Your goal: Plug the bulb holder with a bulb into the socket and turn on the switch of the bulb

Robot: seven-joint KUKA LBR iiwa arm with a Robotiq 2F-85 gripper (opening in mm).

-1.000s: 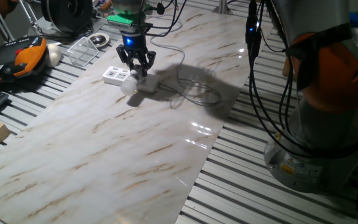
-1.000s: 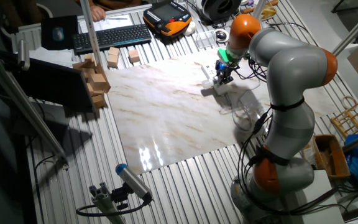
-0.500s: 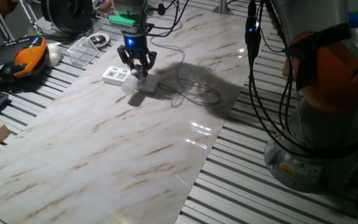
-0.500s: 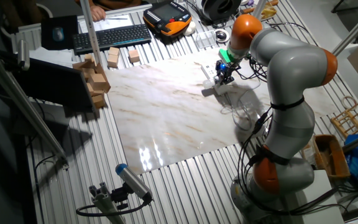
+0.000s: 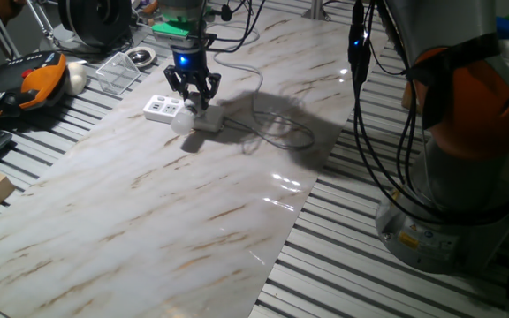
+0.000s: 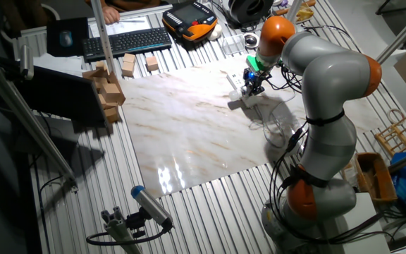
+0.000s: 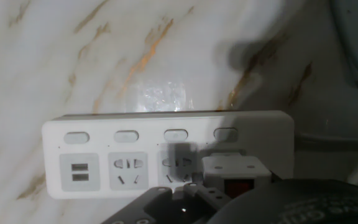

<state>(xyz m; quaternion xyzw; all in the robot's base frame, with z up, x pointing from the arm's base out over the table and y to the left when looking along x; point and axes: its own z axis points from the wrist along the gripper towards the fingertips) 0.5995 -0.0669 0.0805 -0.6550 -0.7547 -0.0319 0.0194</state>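
Honestly, with the bulb holder [image 7: 236, 173] seated in the socket [image 7: 166, 155], the pincer [image 5: 193, 93], grip unclear, should press that red switch [image 7: 236, 186] squarely.

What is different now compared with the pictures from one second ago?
Very little. The gripper stayed where it was and sits over the bulb holder at the socket; the socket's near end looks nudged a little. Nothing was visibly grasped or released. The bulb is unlit as before, and the holder is at the same outlet.
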